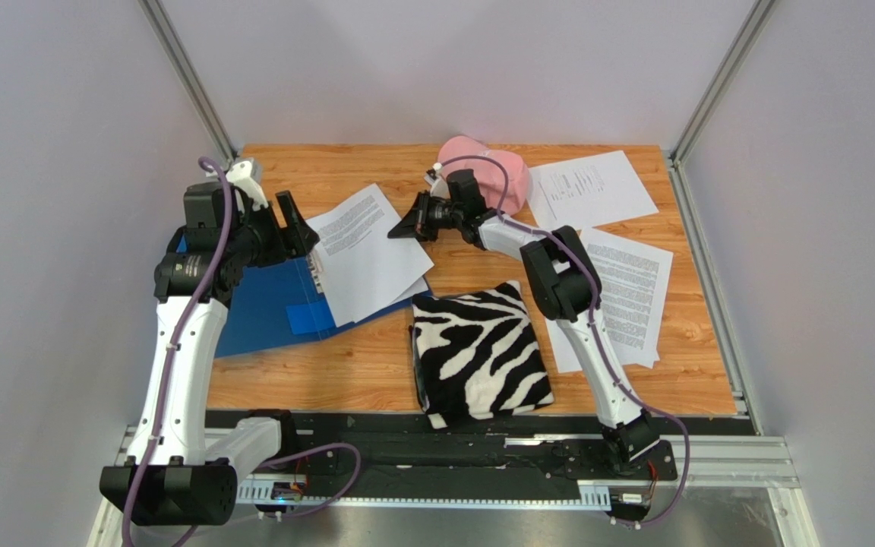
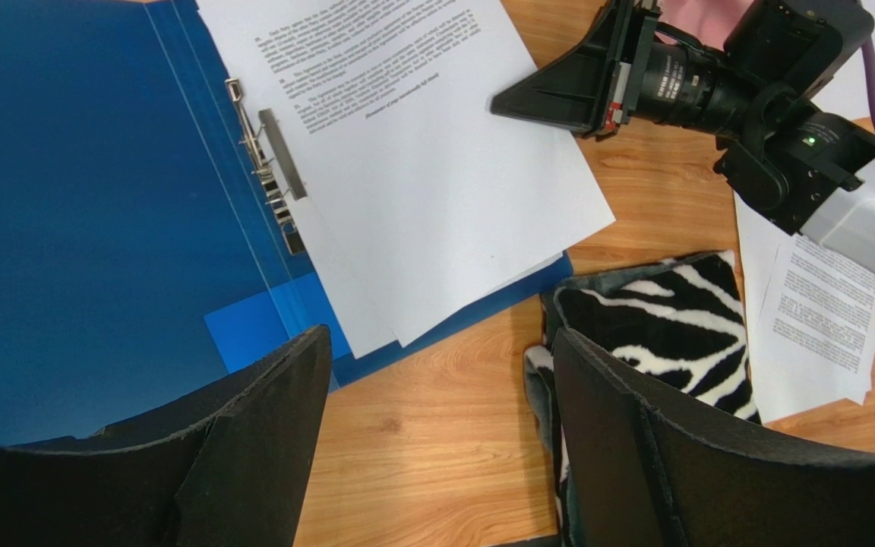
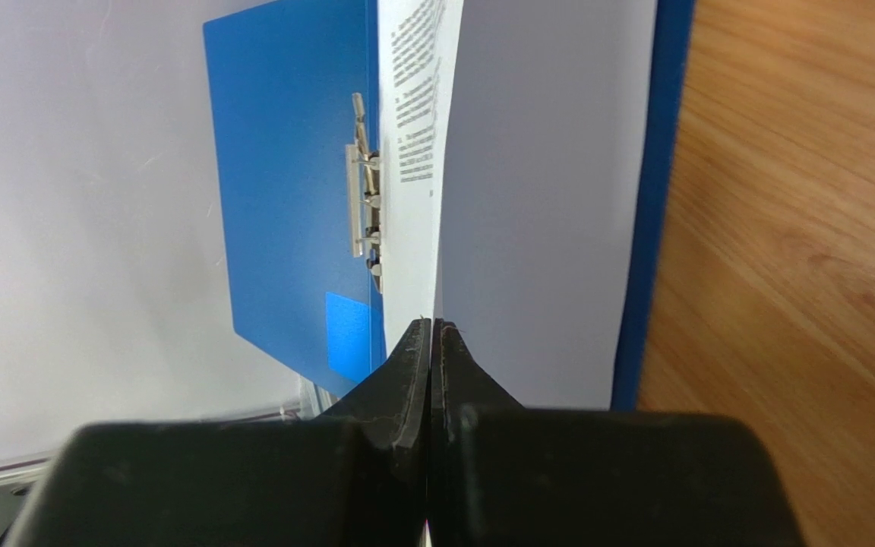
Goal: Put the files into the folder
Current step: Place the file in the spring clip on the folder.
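The blue folder (image 1: 250, 310) lies open at the left, its metal clip (image 2: 273, 171) showing. White printed files (image 1: 365, 253) lie on its right half, overhanging the edge. My right gripper (image 1: 399, 231) is shut on the right edge of the top sheet (image 3: 414, 137), low over the wood beside the folder (image 3: 294, 171). My left gripper (image 2: 436, 342) hangs open high above the folder and holds nothing. More files (image 1: 590, 188) lie at the back right, and others (image 1: 633, 299) on the right side of the table.
A zebra-striped folded cloth (image 1: 479, 353) lies at the front middle, just right of the folder. A pink object (image 1: 479, 154) sits at the back behind the right wrist. Metal frame posts and grey walls close in the table on both sides.
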Action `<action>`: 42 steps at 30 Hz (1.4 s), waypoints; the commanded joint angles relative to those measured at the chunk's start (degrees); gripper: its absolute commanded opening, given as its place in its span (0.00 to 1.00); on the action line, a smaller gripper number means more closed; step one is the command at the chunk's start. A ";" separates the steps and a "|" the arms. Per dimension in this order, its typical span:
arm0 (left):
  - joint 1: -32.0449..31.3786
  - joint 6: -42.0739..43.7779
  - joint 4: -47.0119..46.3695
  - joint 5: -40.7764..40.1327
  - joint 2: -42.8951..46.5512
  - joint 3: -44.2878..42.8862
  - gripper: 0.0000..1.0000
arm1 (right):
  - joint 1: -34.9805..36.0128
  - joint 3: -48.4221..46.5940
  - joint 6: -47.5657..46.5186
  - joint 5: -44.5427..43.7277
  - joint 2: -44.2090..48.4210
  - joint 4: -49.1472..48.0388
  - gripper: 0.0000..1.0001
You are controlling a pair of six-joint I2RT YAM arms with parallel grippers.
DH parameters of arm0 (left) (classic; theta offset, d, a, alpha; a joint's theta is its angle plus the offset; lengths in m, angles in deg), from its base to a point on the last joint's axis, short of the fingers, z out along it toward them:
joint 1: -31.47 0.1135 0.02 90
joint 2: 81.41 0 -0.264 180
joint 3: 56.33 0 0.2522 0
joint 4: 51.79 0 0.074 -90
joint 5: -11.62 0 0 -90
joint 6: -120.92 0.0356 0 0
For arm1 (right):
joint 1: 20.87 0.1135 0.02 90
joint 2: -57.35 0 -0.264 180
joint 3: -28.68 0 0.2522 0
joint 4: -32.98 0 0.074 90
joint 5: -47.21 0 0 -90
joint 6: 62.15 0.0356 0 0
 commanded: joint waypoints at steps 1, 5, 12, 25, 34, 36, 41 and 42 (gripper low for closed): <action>0.30 -0.60 -2.43 1.05 0.53 0.69 0.80 | 0.25 -0.94 0.10 -1.88 -0.04 -1.94 0.00; 0.39 -0.51 -2.34 0.96 0.88 0.95 0.80 | 0.34 3.01 1.07 -4.33 0.83 -4.32 0.00; 0.39 -0.60 -2.69 1.49 0.62 1.39 0.79 | 0.96 4.52 2.30 -6.36 1.19 -5.38 0.00; 0.30 -0.51 -2.51 2.10 1.49 1.30 0.79 | 2.10 7.69 2.04 -8.56 3.74 -6.00 0.00; 0.30 -0.42 -2.51 2.54 1.67 1.48 0.79 | 3.15 7.86 0.19 -9.79 5.58 -4.33 0.01; 0.30 -0.33 -2.43 2.46 1.93 1.48 0.79 | 3.33 8.21 0.02 -9.79 6.20 -4.42 0.01; 0.30 -0.33 -2.60 2.81 2.02 1.83 0.79 | 3.68 5.76 -4.91 -11.37 7.96 1.47 0.01; 0.30 -0.42 -2.60 2.81 2.02 1.83 0.79 | 3.86 5.66 -4.73 -11.46 8.04 1.65 0.01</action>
